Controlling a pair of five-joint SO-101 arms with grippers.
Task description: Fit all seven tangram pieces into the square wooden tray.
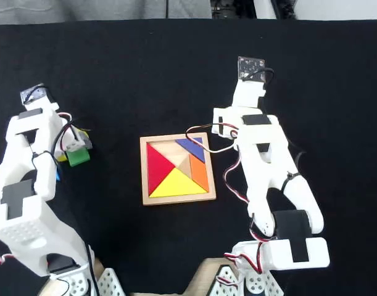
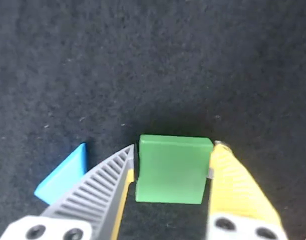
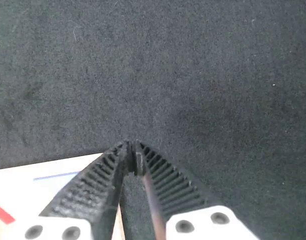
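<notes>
1. Left hand (image 2: 174, 148): grey finger and yellow finger closing on opposite sides of the green square (image 2: 170, 170), not yet gripping it. Cannot tell if the square sits on the table (image 2: 142, 60) or is lifted.
2. Blue triangle (image 2: 65, 175) lies flat on the table, just beside the grey finger and apart from the square.
3. High view: the square is at about 9 o'clock from the tray (image 1: 143, 172), well apart from it. The blue triangle is at about 8 o'clock from the square, close by the left arm (image 1: 28, 185).
4. Right hand (image 3: 131, 152): black fingers pressed together, tips touching, nothing gripped. It is over dark table cloth.
5. Right arm (image 1: 262, 160) stretches along the tray's 3 o'clock side, from 5 o'clock up to about 1 o'clock. It is near the tray, and one of its cables crosses the rim at the 1 o'clock corner.
6. The tray is mid-table between the two arms and lies flat.
7. Pieces in the tray:
   - Red triangle (image 1: 157, 169), big, at 9 o'clock.
   - Yellow triangle (image 1: 176, 184), big, at 6 o'clock, edge to edge with the red.
   - Orange piece (image 1: 199, 172) at 3 to 4 o'clock, against the rim.
   - Indigo triangle (image 1: 193, 147) at 1 o'clock, touching the orange.
8. There are wood-coloured patches at 12 o'clock and in the tray's centre. Cannot tell whether they are bare floor or pieces.
</notes>
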